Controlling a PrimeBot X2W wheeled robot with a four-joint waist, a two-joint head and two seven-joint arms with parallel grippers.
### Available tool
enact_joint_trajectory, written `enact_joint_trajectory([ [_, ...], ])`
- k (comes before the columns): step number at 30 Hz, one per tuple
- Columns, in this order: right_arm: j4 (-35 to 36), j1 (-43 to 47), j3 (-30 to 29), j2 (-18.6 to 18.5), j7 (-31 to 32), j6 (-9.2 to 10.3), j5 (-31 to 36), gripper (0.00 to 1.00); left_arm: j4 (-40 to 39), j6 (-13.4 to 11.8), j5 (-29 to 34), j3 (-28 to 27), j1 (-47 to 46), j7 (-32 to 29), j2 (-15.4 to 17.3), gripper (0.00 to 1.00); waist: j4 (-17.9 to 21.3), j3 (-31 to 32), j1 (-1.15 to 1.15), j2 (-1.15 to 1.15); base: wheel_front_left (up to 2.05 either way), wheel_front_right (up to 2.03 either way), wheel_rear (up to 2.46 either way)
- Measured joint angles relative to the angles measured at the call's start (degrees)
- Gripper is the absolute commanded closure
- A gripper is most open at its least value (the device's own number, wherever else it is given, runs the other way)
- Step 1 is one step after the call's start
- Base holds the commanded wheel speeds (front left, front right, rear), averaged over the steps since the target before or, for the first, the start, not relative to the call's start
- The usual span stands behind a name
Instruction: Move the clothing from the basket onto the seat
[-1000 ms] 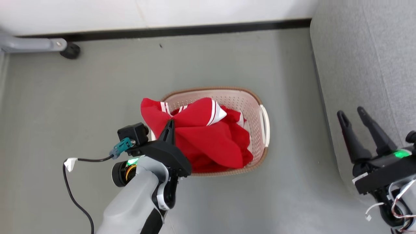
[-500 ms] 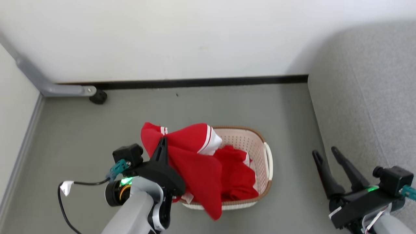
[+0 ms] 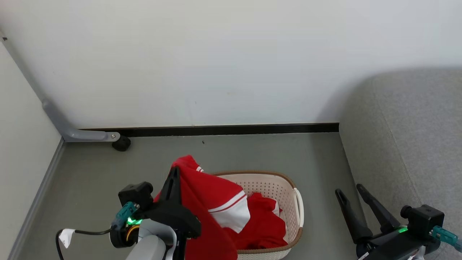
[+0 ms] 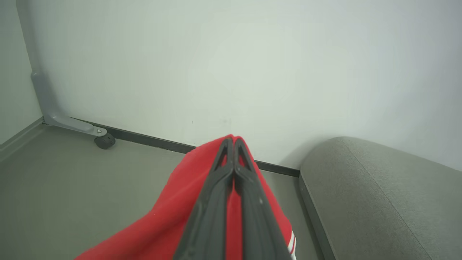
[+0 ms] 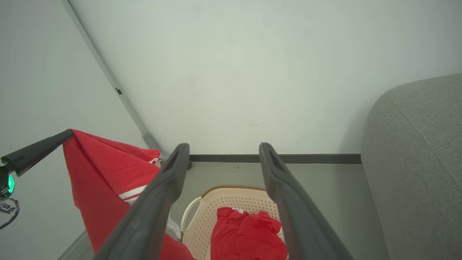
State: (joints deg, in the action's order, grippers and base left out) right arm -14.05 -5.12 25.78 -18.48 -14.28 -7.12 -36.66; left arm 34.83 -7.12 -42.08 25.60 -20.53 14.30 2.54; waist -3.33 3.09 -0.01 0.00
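My left gripper [image 3: 175, 173] pinches a soft red garment [image 3: 211, 193] between slim dark tips at lower left. Its white-striped fabric drapes past the perforated cream basket [image 3: 269, 185], where another red piece [image 3: 267, 225] lies crumpled. My right gripper [image 3: 348, 189] gapes empty at lower right, near the grey upholstered seat [image 3: 415, 151].

Soft, even, bright light fills every view, the wall [image 3: 231, 65] pale (greenish-tinted and bowed at the edges in the wide wrist views), a faint shadow lying on it beside the seat [image 3: 408, 144], focus sharp throughout.
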Motion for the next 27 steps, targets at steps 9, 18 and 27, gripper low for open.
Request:
enact_joint_trajectory([
  [9, 1.7, 0.0, 2.4, -0.1, 0.0, 0.00, 1.6, 0.00, -6.0, 0.0, 4.5, -2.7, 3.6, 0.0, 0.0, 1.00, -0.2, 0.4, 0.01, 0.00, 0.00, 0.00, 0.00],
  [18, 4.0, -1.8, 7.4, -1.5, 0.0, 0.00, 3.1, 0.00, -10.6, 0.0, 7.6, -3.6, 5.1, 0.0, 0.0, 1.00, -0.6, 0.0, 0.01, 0.00, 0.00, 0.00, 0.00],
  [27, 6.8, -11.5, 20.1, -2.6, 0.0, -0.01, 4.9, 0.00, -14.5, 0.0, 10.5, -2.9, 5.8, 0.0, 0.0, 1.00, -1.0, -0.7, 0.01, 0.00, 0.00, 0.00, 0.00],
])
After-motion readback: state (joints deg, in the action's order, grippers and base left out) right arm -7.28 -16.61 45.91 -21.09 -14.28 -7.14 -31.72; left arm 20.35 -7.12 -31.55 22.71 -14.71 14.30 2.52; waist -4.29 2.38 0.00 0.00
